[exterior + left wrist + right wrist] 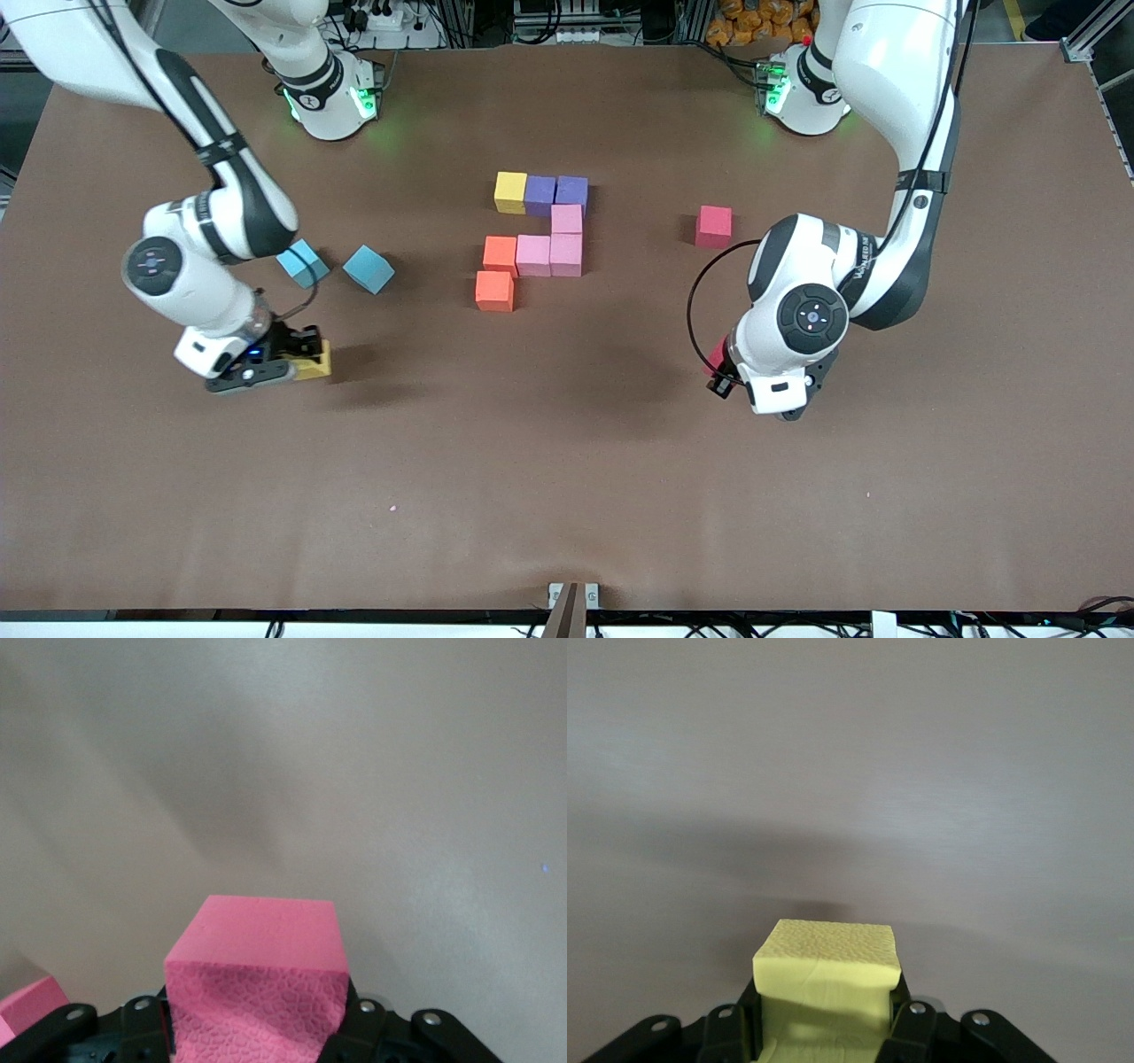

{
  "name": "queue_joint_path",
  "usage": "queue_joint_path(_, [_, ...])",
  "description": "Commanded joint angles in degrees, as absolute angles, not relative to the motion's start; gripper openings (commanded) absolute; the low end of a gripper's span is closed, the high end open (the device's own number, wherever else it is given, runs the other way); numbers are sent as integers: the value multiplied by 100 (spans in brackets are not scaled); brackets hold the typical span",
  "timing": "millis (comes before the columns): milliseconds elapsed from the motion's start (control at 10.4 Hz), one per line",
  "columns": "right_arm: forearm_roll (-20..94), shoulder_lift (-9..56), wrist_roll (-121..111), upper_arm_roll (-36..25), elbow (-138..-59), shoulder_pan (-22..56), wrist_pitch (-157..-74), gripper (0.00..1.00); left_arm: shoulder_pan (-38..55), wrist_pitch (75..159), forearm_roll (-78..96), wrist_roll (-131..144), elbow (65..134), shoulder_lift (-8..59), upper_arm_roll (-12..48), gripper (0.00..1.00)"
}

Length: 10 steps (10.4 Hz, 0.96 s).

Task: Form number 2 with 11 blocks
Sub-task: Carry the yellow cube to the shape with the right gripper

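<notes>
Both arms are loaded, so this is the carry-in stage for the bottom of the number 2 [534, 239]. So far eight cubes are placed mid-table: a top row of one yellow and two purple, a pink one under the end purple, a row of orange-pink-pink below that, and a single orange cube [494, 291] starting the fourth row, nearest the front camera. The bottom row isn't laid yet. The right gripper [266, 363] is up and moving at the right arm's end of the table, fingers clamped on a yellow cube [826, 992]; the right wrist view shows the foam pinched between the jaws. The left gripper [753, 377] is over bare table toward the left arm's end, closed on a pink cube [257, 983], which fills the left wrist view. Another cube [714, 225], reddish-pink, lies loose near the left arm, well apart from the digit. Two light blue cubes [337, 264] lie near the right arm, not part of the job. Next, I'd judge: carry the yellow in, lower it touching the lone orange on its camera side, square to the rows, and keep the arms from meeting over the digit.
</notes>
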<state>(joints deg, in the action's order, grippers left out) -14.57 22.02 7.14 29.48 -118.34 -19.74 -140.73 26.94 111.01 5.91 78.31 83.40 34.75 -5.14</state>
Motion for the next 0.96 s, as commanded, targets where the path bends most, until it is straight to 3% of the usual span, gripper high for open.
queue_joint_path(0, [-1397, 2241, 1980, 2979, -11769, -1286, -14054, 25, 2663, 11065, 738, 8374, 8271, 3516, -536, 40])
queue_joint_path(479, [-1406, 2601, 4802, 2822, -11339, 269, -14080, 26, 2532, 11074, 834, 9701, 8288, 3524, -536, 40])
queue_joint_path(671, [-1432, 2715, 5158, 2594, -11241, 771, -14080, 26, 2557, 11109, 993, 10044, 8288, 3568, -536, 40])
queue_joint_path(863, [-1398, 2899, 5430, 1955, -11040, 1481, -14124, 26, 2619, 11284, 984, 10440, 8297, 3603, -527, 40])
